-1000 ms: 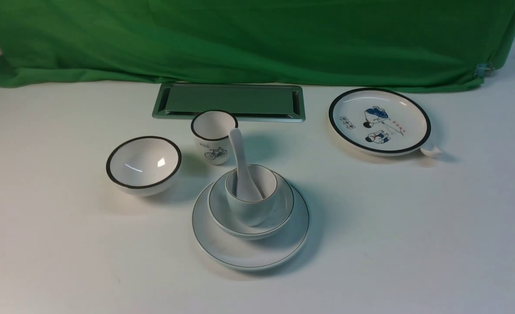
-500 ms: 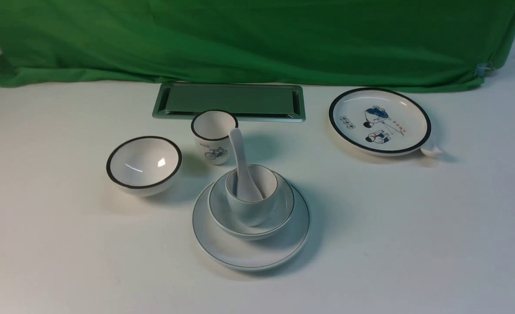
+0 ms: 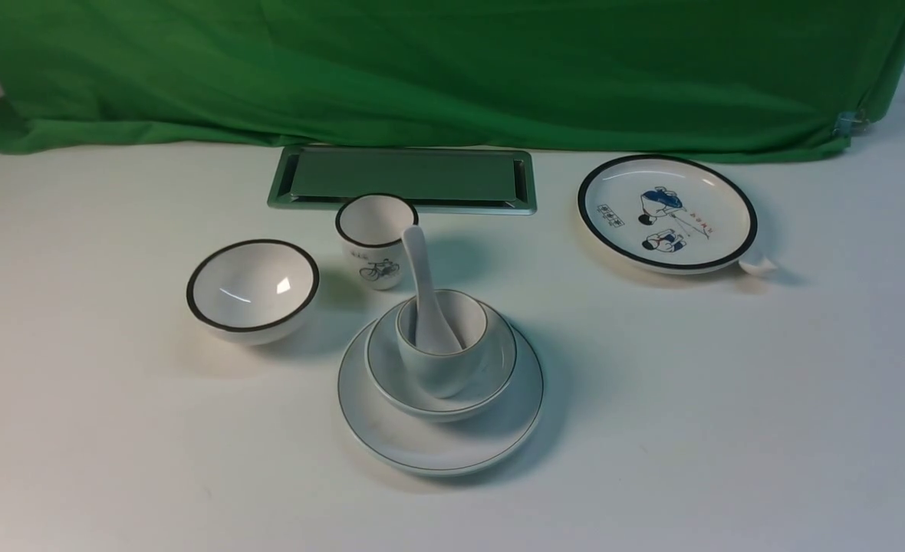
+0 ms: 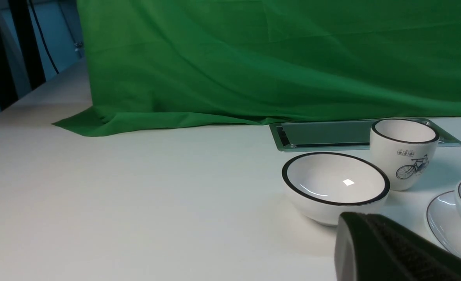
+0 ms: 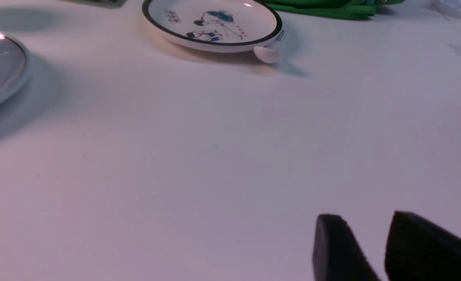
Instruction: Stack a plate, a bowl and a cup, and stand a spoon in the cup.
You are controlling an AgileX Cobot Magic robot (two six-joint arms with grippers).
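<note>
1. The right gripper (image 5: pixel 365 249) hangs low over bare table (image 5: pixel 215 156), its two dark fingers a narrow gap apart, holding and touching nothing.
2. Of the left gripper (image 4: pixel 390 249) only one dark finger shows; the gripper is shut.
3. Just beyond that finger sits a black-rimmed bowl (image 4: pixel 335 185), then a bicycle cup (image 4: pixel 404 152).
4. Well ahead of both grippers, between them, the plate (image 3: pixel 440 445) carries the bowl (image 3: pixel 491 368), the cup (image 3: pixel 441 366) and the spoon (image 3: pixel 424 291), which leans in the cup.

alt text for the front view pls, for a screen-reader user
On a white table, a spoon stands in a plain cup, nested in a bowl on a plate. Behind sit a black-rimmed bowl, a bicycle cup, a cartoon plate, a metal tray and green cloth.
</note>
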